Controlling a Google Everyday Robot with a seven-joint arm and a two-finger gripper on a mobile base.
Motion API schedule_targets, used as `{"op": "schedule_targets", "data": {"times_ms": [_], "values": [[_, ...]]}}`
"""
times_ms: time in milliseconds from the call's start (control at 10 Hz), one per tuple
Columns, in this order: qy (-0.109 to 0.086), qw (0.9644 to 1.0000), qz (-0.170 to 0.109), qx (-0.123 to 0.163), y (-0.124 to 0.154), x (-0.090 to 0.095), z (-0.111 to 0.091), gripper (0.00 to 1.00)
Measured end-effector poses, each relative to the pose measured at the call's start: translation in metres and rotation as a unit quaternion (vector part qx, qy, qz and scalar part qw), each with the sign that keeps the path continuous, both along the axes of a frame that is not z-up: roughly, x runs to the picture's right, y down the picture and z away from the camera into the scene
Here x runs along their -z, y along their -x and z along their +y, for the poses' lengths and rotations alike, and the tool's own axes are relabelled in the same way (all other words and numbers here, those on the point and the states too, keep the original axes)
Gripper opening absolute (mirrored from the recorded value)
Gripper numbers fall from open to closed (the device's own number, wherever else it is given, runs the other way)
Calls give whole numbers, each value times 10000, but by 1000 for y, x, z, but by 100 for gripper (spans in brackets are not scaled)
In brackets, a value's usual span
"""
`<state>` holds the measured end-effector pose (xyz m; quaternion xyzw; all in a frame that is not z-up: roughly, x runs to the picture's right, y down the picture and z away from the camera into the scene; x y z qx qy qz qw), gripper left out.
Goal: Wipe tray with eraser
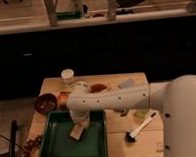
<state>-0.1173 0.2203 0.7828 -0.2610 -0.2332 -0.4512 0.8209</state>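
The dark green tray [56, 145] lies on the front left of the wooden table. The eraser [77, 132], a small tan block, rests tilted on the tray floor near the tray's middle. My gripper [80, 123] reaches down from the white arm [113, 99] and is shut on the eraser's top, pressing it onto the tray. The arm hides the tray's far rim at that spot.
A white-handled black brush [139, 128] lies right of the tray. A white cup [67, 76], an orange bowl [98, 88] and a blue-grey sponge [126, 84] stand at the back of the table. A dark red bowl [45, 103] sits at the left.
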Motion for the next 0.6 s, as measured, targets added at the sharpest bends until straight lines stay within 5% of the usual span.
{"op": "schedule_targets", "data": {"times_ms": [200, 600], "values": [[77, 9989, -334, 322, 40, 1, 9, 0], [309, 9951, -674, 658, 60, 20, 41, 0]]}}
